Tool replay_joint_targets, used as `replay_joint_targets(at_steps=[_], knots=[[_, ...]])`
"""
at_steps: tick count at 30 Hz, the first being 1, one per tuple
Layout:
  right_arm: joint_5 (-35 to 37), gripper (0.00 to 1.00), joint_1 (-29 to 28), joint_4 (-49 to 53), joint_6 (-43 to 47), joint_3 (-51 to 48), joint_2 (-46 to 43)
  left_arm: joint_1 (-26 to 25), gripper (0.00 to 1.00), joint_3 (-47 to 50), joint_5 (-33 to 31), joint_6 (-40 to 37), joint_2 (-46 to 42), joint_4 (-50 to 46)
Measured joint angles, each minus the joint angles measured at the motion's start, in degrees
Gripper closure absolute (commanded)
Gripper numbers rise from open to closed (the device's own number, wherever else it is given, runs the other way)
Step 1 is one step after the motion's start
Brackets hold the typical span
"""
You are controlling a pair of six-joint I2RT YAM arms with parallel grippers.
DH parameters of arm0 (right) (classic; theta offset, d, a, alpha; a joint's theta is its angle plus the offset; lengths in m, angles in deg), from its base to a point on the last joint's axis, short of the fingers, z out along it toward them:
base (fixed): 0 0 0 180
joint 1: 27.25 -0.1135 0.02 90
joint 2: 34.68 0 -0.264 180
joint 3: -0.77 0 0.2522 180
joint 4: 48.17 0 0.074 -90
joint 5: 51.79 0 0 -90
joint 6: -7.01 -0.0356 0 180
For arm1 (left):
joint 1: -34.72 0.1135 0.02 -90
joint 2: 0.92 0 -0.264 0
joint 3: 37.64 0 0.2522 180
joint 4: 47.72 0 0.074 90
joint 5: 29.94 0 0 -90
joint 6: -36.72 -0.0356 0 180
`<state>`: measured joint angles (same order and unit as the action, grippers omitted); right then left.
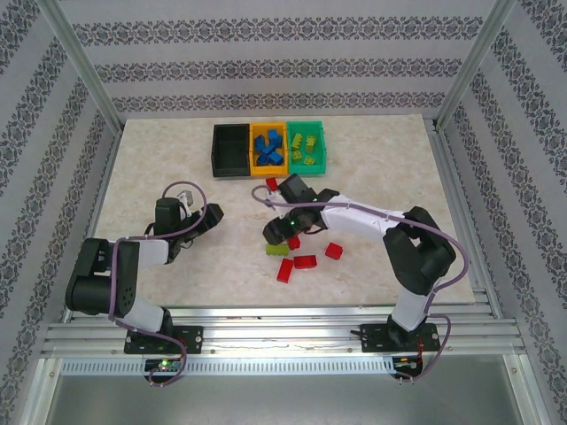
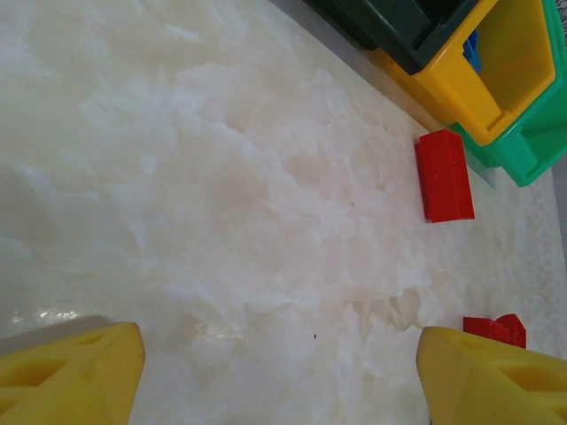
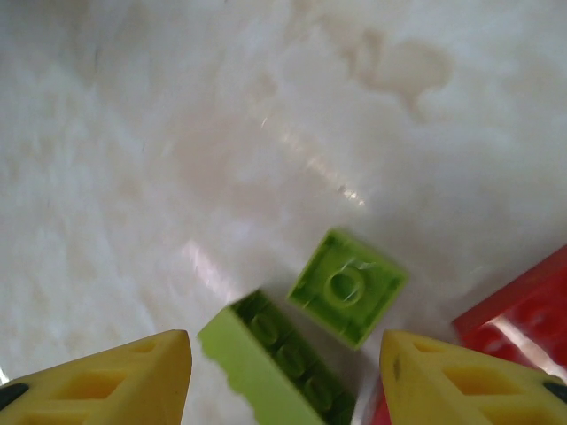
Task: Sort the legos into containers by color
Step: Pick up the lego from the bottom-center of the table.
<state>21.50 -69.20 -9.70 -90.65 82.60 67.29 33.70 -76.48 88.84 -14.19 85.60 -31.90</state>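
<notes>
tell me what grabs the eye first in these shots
A black bin, an orange-yellow bin of blue bricks and a teal bin of lime bricks line the far edge of the table. Red bricks lie mid-table, where the open jaws of the right gripper frame two loose lime pieces.

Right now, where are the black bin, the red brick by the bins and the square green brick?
black bin (image 1: pixel 231 149): top view, bare floor.
red brick (image 2: pixel 445 174): left wrist view, middle.
square green brick (image 3: pixel 347 286): right wrist view, centre.

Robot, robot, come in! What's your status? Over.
Left fingers open, empty. Right fingers open above two lime legos. Red legos loose nearby. Nothing blocking.
</notes>
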Motion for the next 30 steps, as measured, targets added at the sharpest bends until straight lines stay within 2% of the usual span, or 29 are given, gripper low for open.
replay_joint_targets(at_steps=[8, 30], knots=[[4.1, 0.42, -5.1, 5.2, 5.4, 0.0, 0.2, 0.0, 0.19, 0.0, 1.1, 0.5, 0.1, 0.9], [15.3, 0.43, -10.7, 9.3, 8.9, 5.6, 8.1, 0.0, 0.18, 0.0, 1.2, 0.5, 0.1, 1.4]])
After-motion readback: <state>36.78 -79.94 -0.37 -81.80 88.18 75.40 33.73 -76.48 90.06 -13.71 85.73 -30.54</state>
